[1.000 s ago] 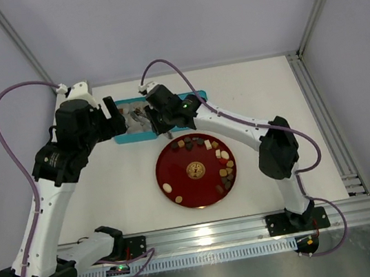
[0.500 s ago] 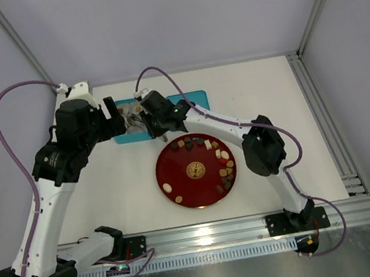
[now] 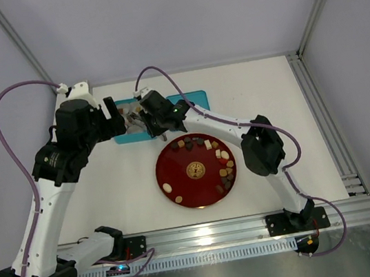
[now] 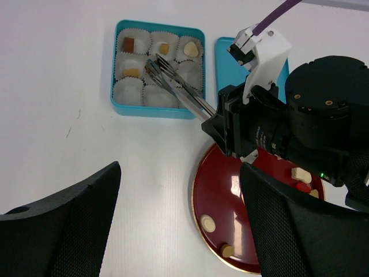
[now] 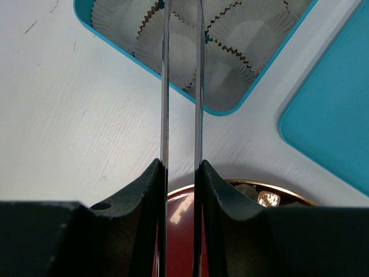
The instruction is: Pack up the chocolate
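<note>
Seemingly placing into the teal box (image 4: 113, 75) at 11 o'clock from the red plate (image 3: 176, 174), with right hand (image 5: 180, 173) gripping tongs (image 5: 164, 86) and left hand (image 4: 179, 225) wide open; next, probably fetching chocolate (image 3: 224, 154) from the plate's 3 o'clock rim.

Looking like a robotics lab test cell, not a home or shop: plain grey panels (image 3: 173, 15) are enclosing a bare white table (image 3: 261, 85), aluminium extrusion posts (image 3: 317, 0) are framing the back corners, the left arm (image 3: 41, 202) and right arm (image 3: 225, 125) are sitting bolted to a slotted aluminium rail (image 3: 206, 233) at the near edge, and purple cables (image 3: 8, 95) are looping loose off them
</note>
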`<state>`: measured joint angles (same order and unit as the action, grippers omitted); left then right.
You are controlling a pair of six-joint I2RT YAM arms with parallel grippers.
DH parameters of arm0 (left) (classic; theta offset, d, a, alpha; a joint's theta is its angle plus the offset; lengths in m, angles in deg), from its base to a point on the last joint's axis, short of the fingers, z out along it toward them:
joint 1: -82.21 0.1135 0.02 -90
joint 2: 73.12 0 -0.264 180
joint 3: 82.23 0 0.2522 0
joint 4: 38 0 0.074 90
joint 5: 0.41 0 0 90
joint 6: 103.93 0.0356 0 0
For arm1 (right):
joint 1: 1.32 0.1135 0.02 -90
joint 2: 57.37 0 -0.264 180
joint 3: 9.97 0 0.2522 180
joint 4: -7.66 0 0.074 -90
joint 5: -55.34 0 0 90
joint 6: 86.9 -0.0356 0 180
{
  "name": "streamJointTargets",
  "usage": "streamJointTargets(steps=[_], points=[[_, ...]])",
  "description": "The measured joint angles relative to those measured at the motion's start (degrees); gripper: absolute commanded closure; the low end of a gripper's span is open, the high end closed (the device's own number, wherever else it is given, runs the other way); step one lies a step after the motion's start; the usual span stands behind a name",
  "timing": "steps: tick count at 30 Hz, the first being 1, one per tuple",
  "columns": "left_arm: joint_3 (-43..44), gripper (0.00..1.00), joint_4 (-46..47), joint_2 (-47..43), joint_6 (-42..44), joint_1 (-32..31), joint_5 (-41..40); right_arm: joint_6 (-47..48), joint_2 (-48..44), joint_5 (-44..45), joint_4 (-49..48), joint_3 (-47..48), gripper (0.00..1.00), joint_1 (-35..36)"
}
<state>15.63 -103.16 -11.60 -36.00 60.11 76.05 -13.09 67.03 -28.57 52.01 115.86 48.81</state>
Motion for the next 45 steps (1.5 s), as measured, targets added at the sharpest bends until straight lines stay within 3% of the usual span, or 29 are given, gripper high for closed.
streamJointTargets(steps=[45], points=[[-0.02,0.18,0.02,-0.02,-0.02,0.00,0.02,0.04,0.15,1.27,0.00,0.00,0.64,0.00]])
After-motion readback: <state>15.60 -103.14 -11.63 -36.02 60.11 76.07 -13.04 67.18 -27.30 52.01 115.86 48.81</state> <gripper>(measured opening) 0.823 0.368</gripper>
